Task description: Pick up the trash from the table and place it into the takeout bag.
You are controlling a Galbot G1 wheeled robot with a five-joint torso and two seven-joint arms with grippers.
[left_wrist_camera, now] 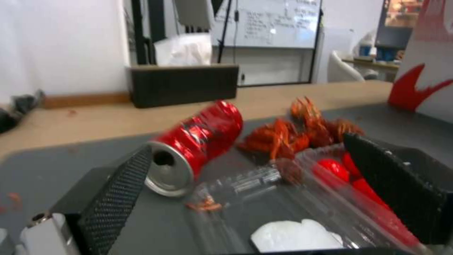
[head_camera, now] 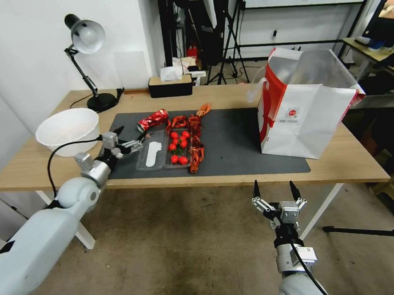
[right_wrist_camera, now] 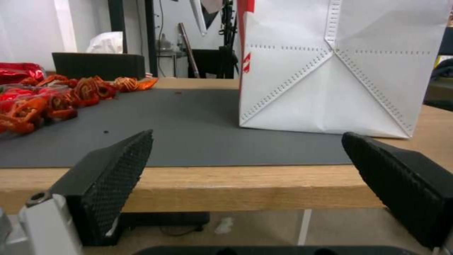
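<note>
Crushed red can (head_camera: 152, 120) lies at eleven o'clock of the wide-spread left gripper (head_camera: 129, 137); right gripper (head_camera: 274, 191) hangs wide at the table's front edge.

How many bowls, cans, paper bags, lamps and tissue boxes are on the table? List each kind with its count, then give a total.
bowl: 1
can: 1
paper bag: 1
lamp: 1
tissue box: 1
Total: 5

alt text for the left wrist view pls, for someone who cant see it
The left pincer hangs open just above the dark mat, its fingers framing a crushed red can lying on its side and a clear plastic tray with red tomatoes. Red crayfish shells lie behind them, with the takeout bag at the frame's edge.
</note>
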